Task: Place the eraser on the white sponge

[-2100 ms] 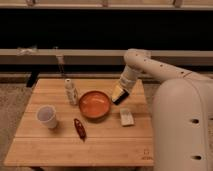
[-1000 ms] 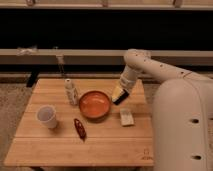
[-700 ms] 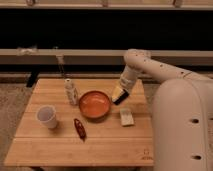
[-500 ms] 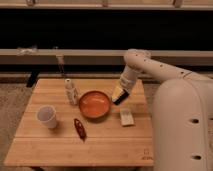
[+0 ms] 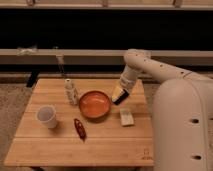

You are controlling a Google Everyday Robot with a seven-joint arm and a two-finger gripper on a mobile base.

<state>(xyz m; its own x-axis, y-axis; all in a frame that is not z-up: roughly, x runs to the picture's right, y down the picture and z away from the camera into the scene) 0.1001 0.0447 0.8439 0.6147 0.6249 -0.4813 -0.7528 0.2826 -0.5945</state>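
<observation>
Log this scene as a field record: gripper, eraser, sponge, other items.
gripper: above the table, just right of the orange bowl
eraser: dark block at the gripper's tip, not on the sponge
white sponge: flat on the table, right of the bowl, nothing on it
others: white cup, small bottle, dark red object, all left of the sponge
task state: placement not yet done

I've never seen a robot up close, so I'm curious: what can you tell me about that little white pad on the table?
The white sponge is a small, flat, off-white rectangular pad, soft-looking, lying flat on the wooden table. It sits just right of the orange bowl, apart from it. Nothing rests on it. The gripper hangs beyond it, by the bowl's right rim, not touching it.
</observation>
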